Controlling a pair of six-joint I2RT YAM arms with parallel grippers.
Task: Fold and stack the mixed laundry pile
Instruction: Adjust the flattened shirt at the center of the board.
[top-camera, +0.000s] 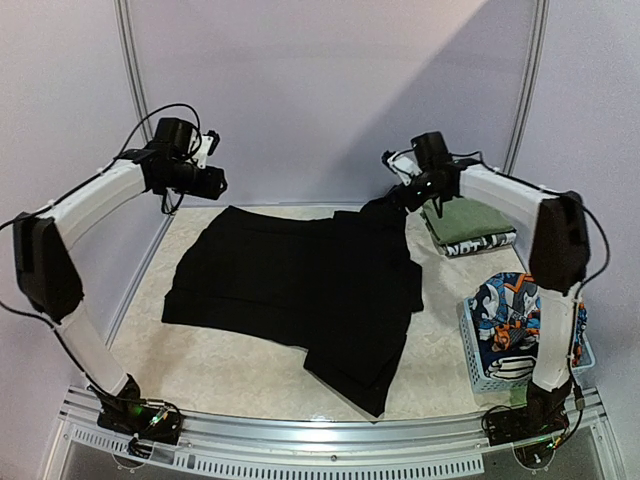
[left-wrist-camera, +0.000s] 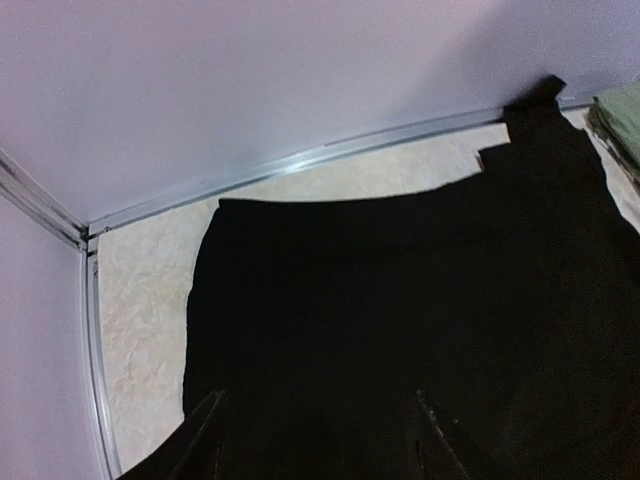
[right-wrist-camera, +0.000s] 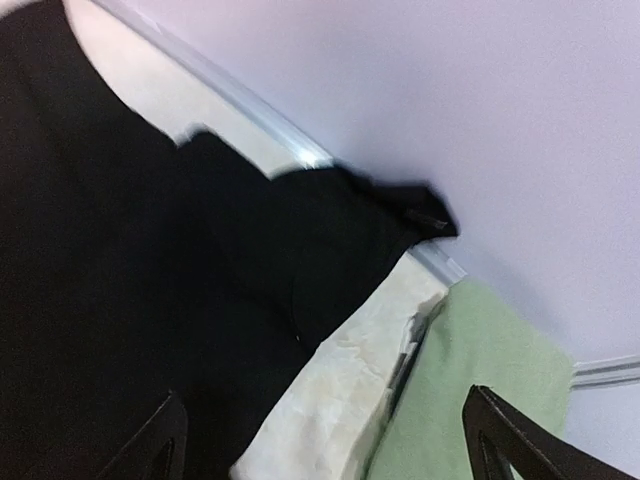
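Observation:
A large plain black garment (top-camera: 300, 290) from the mixed laundry pile lies spread flat across the middle of the table. My left gripper (top-camera: 215, 182) hovers over its far left corner. In the left wrist view the gripper (left-wrist-camera: 320, 445) is open above the black cloth (left-wrist-camera: 400, 300), holding nothing. My right gripper (top-camera: 405, 192) hangs at the garment's far right corner. In the right wrist view it (right-wrist-camera: 330, 450) is open wide over the black cloth's edge (right-wrist-camera: 120, 280) and bare table. An orange-blue-white cartoon-print garment (top-camera: 508, 308) fills the basket.
A pale blue lattice basket (top-camera: 478, 372) stands at the near right beside the right arm. A folded olive-green cloth (top-camera: 465, 222) rests on a black-and-white printed piece (top-camera: 482, 243) at the far right, and shows again as green cloth (right-wrist-camera: 480, 360). Walls close the back and sides.

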